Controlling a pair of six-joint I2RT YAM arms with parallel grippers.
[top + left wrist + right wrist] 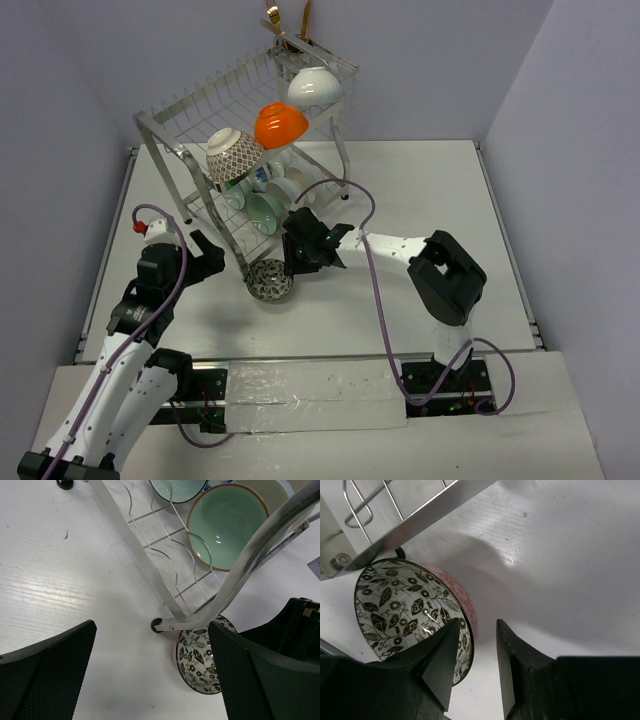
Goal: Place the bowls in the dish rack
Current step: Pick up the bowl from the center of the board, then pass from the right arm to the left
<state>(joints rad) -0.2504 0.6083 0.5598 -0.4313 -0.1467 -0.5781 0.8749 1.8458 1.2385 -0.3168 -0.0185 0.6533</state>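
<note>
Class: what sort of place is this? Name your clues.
Likely a robot lab test cell: two arms bolted to a white table, blank panels around it, a dish rack holding bowls.

No readable text, labels, brands or numbers in any view. One marking is the black leaf-and-flower print inside the patterned bowl (395,600), left of centre in the right wrist frame, and it has no lettering
</note>
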